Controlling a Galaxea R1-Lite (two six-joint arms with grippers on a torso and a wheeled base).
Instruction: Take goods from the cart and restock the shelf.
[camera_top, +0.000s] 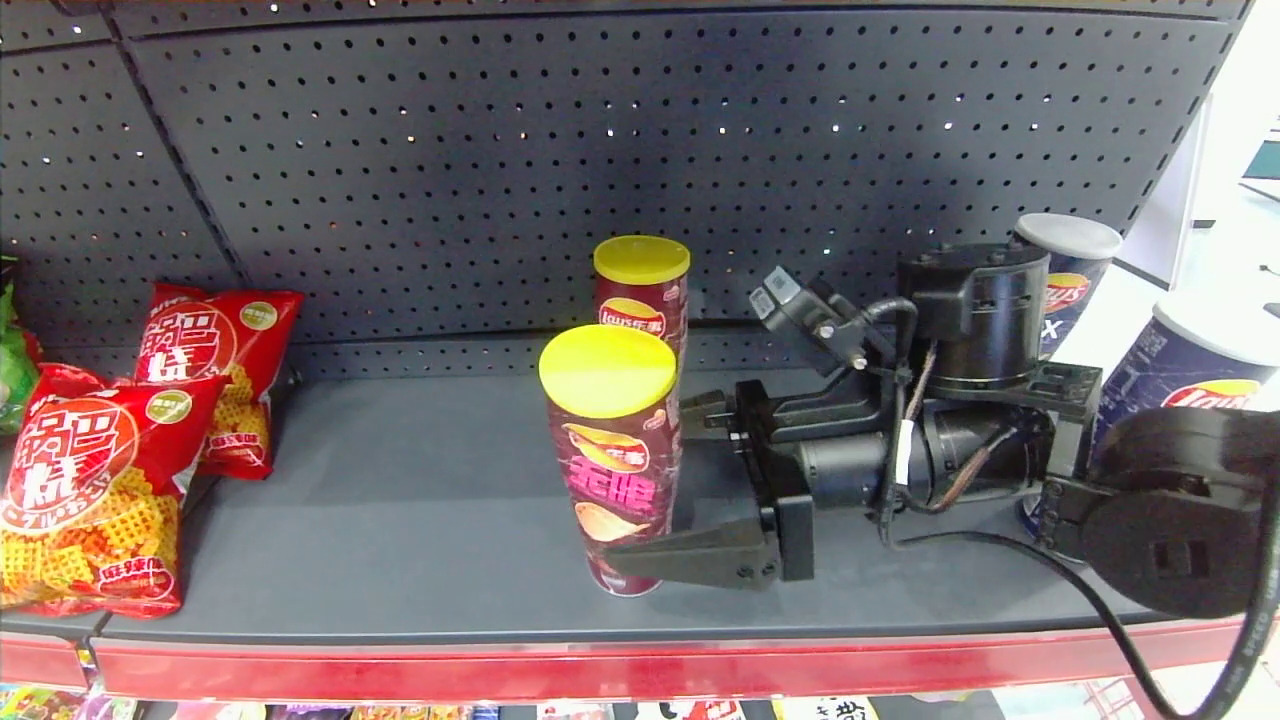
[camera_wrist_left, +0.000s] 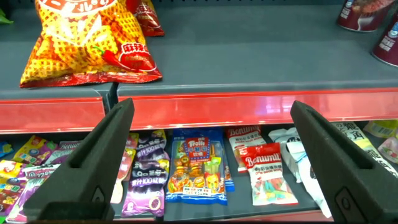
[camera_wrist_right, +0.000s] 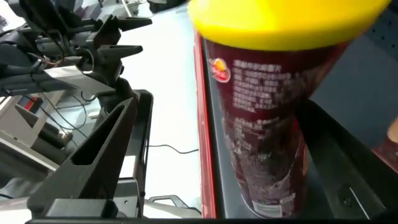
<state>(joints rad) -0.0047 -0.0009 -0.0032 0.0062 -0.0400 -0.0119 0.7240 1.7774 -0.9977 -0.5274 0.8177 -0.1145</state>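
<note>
The can (camera_top: 610, 470) stands upright at the centre of the head view, on the matte grey shelf (camera_top: 400, 530) near its red front edge. The right gripper (camera_top: 655, 485) straddles it low down with jaws spread and one finger plainly clear of the wall, so it is released, not gripping. The left gripper (camera_wrist_left: 212, 109) hangs spread and empty before the red edge. The can is a stiff round tube with a glossy maroon wrap and a yellow plastic lid. It is probably light, slick and easy to tip, and best squeezed gently at mid-body. A second can (camera_top: 642, 290) stands just behind. Crinkly bags (camera_top: 90, 490) lie at left.
</note>
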